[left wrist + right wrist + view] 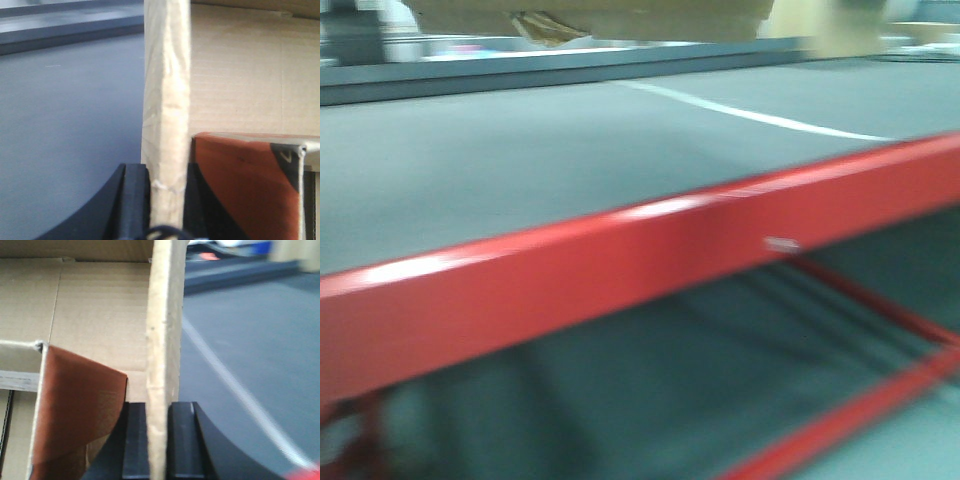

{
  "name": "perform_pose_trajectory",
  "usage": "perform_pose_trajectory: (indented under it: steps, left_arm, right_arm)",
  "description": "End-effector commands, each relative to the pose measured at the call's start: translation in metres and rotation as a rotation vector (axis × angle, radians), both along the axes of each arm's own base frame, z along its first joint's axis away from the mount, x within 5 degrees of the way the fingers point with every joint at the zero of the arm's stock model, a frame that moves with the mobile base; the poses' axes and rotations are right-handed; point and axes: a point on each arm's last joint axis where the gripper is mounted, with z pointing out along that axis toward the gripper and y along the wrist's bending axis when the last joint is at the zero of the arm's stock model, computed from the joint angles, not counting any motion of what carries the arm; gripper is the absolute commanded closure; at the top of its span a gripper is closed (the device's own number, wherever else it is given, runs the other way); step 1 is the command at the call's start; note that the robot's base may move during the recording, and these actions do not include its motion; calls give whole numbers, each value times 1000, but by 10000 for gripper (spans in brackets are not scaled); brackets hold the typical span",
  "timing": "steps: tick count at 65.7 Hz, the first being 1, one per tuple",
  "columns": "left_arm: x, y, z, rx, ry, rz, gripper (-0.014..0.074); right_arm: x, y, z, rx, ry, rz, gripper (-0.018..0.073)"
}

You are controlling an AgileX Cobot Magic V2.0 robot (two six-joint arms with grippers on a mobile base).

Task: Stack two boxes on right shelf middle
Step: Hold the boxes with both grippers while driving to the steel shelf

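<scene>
One brown cardboard box (590, 15) hangs at the top of the front view, only its underside showing, with a crumpled scrap of tape (545, 28) at its edge. In the left wrist view my left gripper (166, 172) is shut on the box's upright wall (167, 90), and the box's inside (235, 70) lies to the right. My right gripper (159, 407) is shut on the opposite wall (162, 325), with the box's inside (100, 305) to its left. A smaller reddish-brown box (240, 185) (75, 405) lies inside. The shelf is in view.
Below the box spreads a dark grey shelf (520, 170) with a red front beam (620, 260) and a white line (750, 115) across it. Red frame bars (880, 390) run under it. A raised grey ledge (520, 70) bounds the far side.
</scene>
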Motion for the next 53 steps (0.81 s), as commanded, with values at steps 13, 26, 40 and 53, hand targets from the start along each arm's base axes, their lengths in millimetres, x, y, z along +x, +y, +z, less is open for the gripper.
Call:
perform_pose_trajectory:
  steps: [13, 26, 40, 53]
  left_arm:
    - [-5, -1, 11, -26, -66, -25, 708]
    - [-5, -1, 11, -26, -66, -25, 708]
    - [-5, -1, 11, -26, -66, -25, 708]
    - [-5, -1, 11, -26, -66, -25, 708]
  right_arm:
    - [-2, 0, 11, 5, -79, 20, 712]
    - [-2, 0, 11, 5, -79, 20, 712]
    - [-2, 0, 11, 5, -79, 20, 712]
    - [-2, 0, 11, 5, -79, 20, 712]
